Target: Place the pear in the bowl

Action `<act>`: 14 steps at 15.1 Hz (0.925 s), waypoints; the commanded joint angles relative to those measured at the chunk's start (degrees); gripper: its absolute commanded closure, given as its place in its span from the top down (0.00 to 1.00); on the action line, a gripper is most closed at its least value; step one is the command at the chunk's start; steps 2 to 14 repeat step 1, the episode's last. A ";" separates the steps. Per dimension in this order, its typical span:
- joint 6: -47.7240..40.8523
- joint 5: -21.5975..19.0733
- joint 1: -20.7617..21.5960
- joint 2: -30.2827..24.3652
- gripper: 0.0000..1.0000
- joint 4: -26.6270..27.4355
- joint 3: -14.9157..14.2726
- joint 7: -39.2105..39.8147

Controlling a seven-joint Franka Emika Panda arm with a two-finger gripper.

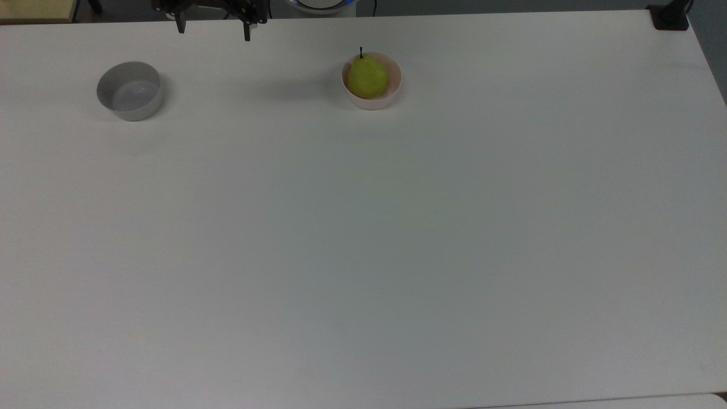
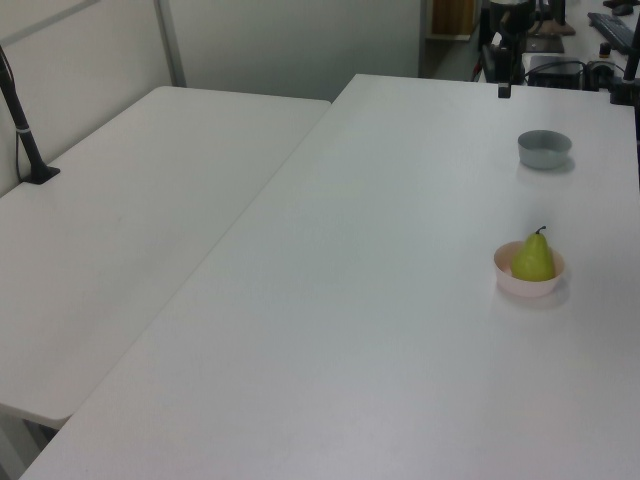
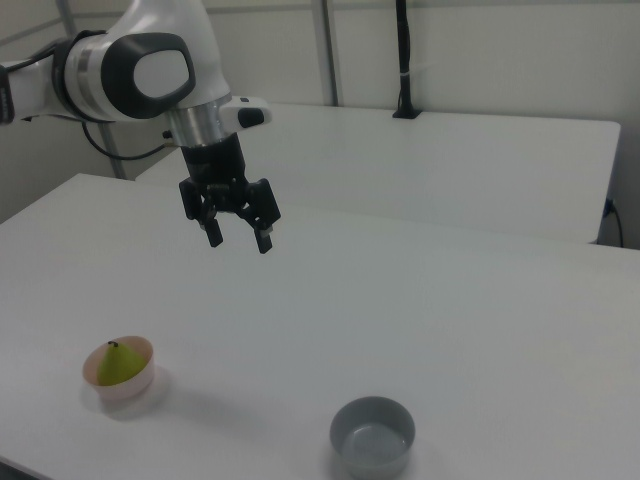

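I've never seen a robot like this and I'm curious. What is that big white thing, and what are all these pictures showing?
It's a robot arm. At its end is a gripper, like two fingers, spread open and holding nothing. Three cameras watch one white table: one from above, two from the sides. On the table a yellow-green pear sits inside a pink bowl. A grey bowl stands apart from it, with nothing in it. The gripper hangs in the air above the table, away from both bowls.
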State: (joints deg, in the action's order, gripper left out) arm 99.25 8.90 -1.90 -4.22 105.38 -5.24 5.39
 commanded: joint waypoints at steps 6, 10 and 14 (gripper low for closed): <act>-0.46 -2.39 -1.26 1.40 1.00 -2.19 0.58 0.06; -0.46 -2.39 -1.26 1.40 1.00 -2.19 0.58 0.06; -0.46 -2.39 -1.26 1.40 1.00 -2.19 0.58 0.06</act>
